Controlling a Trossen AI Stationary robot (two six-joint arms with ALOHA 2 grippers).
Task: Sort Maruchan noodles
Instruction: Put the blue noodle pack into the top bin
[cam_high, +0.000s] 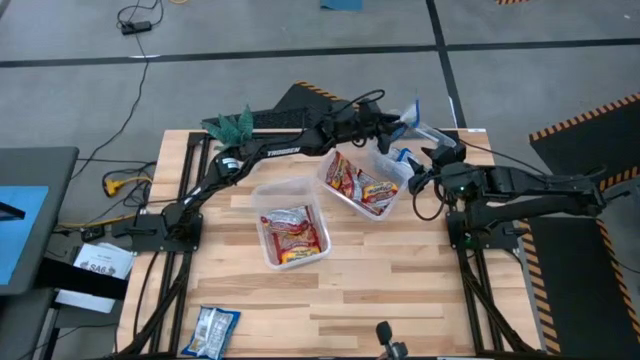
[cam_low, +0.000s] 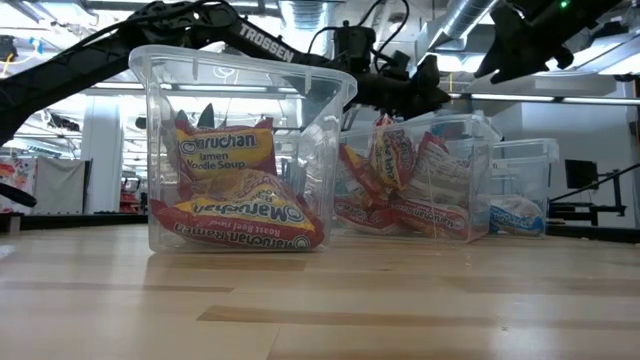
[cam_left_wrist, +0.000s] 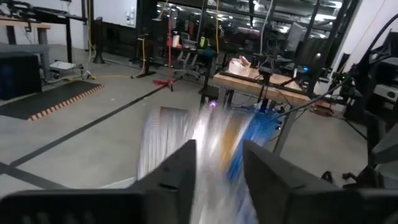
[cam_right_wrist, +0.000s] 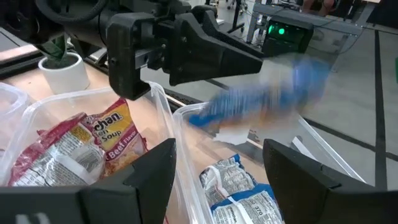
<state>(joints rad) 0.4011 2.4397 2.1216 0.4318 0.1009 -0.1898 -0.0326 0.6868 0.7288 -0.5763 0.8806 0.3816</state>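
Left gripper (cam_high: 396, 122) is out over the far side of the middle tub (cam_high: 343, 198), reaching across from the left. Its fingers stand apart, and a blue-and-white noodle packet (cam_right_wrist: 280, 87) shows as a blur right at their tips. Whether the fingers touch the packet, I can't tell. The packet is in the air above the blue tub (cam_high: 432, 135), which sits just beyond the middle tub on its right.

Down in that blue tub lies another blue packet (cam_right_wrist: 239, 186).

Right gripper (cam_right_wrist: 221, 152) hovers above the spot where the middle tub and the blue tub meet. It's spread wide with nothing between its fingers.

The middle tub itself holds a heap of red packets (cam_high: 360, 185), some propped on edge.

Nearer the front, just left of the middle tub, the third tub (cam_high: 285, 185) carries more red-and-yellow packets (cam_high: 292, 232).

One loose blue packet (cam_high: 212, 330) lies flat on the bench (cam_high: 400, 290), well away from the middle tub, at the front left corner.

A small green plant (cam_high: 232, 125) stands at the back edge, well left of the middle tub.
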